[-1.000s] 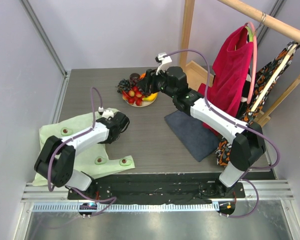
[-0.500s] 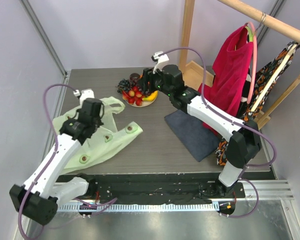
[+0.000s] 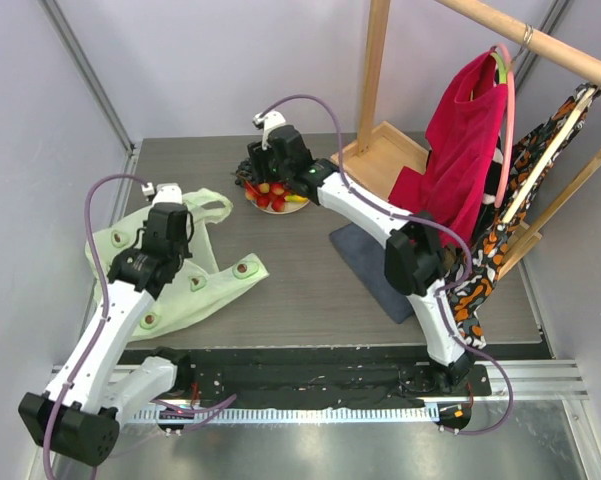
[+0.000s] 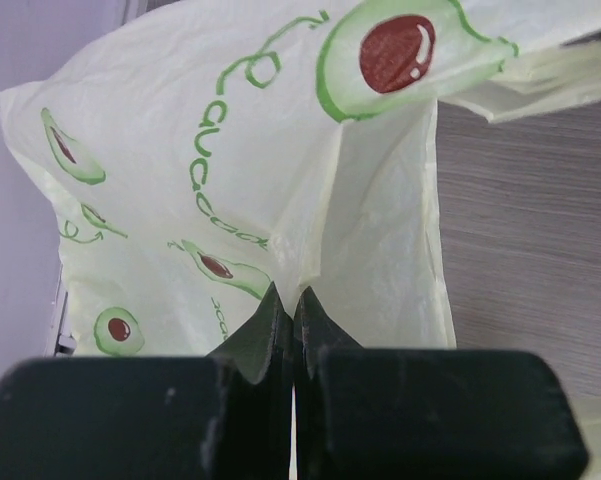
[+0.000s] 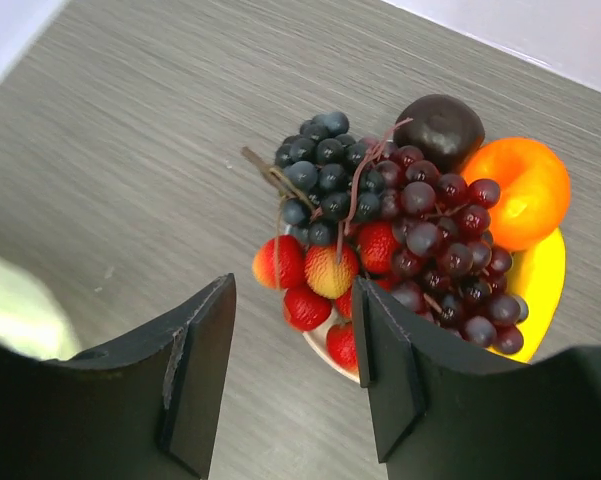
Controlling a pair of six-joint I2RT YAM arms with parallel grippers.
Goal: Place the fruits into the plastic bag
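Two left fingers [image 4: 263,338] pinching plastic bag [image 4: 230,170] fold

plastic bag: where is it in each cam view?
Top external: plastic bag at left, under the left gripper.
Left wrist: fills upper left, pinched at the shut fingertips.
Right wrist: only a pale green blur at the left edge, likely it.
Shared landmark: grey wood-grain table.

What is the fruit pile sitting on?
A pale plate: only a sliver of rim shows below the strawberries. The rest is covered by the grapes, orange and banana.
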